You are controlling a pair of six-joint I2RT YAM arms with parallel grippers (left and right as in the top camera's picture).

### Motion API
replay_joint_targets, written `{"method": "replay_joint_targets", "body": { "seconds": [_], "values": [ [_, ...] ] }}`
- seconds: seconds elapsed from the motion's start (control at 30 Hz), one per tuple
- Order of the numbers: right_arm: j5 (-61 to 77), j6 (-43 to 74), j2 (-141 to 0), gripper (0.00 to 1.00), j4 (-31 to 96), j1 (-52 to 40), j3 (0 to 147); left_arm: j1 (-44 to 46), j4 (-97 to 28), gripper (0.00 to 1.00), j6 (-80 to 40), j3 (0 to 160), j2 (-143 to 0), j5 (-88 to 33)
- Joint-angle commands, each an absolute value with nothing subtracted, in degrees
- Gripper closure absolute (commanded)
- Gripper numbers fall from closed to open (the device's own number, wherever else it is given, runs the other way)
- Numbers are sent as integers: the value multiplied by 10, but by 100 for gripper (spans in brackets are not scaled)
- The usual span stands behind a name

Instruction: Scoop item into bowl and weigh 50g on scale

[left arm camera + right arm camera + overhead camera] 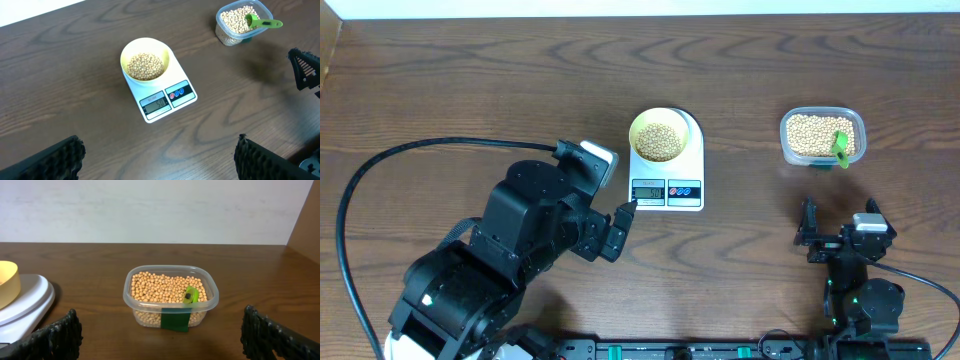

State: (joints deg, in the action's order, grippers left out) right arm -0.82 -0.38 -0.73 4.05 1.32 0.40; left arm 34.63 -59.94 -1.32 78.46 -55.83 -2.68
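Note:
The pale yellow bowl (658, 113) stands on the white scale (692, 152) and holds tan beans (660, 141). In the left wrist view the bowl (145, 41) with beans (145, 66) sits on the scale (161, 103), whose display is lit. My left gripper (617, 228) (160, 160) is open and empty, just front left of the scale. My right gripper (838, 236) (162, 335) is open and empty, in front of the clear tub (786, 138) (171, 273) of beans (160, 287). The bowl's edge (7, 282) shows at the left of the right wrist view.
A green scoop (841, 147) (259, 21) (190, 295) lies in the tub with its handle over the front rim. A black cable (380, 170) loops over the table left of my left arm. The table's back edge meets a white wall.

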Motion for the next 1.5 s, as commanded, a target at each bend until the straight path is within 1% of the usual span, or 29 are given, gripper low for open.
{"method": "replay_joint_targets", "body": {
  "seconds": [0.0,0.17,0.43,0.5,0.57,0.6,0.7,0.93,1.07,1.47],
  "values": [
    [-3,6,-3,1,43,16,3,345,-609,2,-14,791,-556,-25],
    [-3,6,-3,1,43,16,3,324,-583,2,-10,789,-531,-19],
    [-3,6,-3,1,43,16,3,163,-458,2,-16,741,-397,-40],
    [-3,6,-3,1,43,16,3,119,-431,2,-16,702,-346,-56],
    [-3,6,-3,1,43,16,3,94,-403,2,-16,664,-307,-68],
    [-3,6,-3,1,43,16,3,70,-364,2,-16,619,-268,-86],
    [-3,6,-3,1,43,16,3,44,-287,2,-18,541,-216,-117],
    [-3,6,-3,1,43,16,3,13,-121,2,-131,373,-151,-160],
    [-3,6,-3,1,43,16,3,13,-71,2,-132,306,-135,-203],
    [-3,6,-3,1,43,16,3,22,48,2,-132,139,-67,-206]
  ]
}}
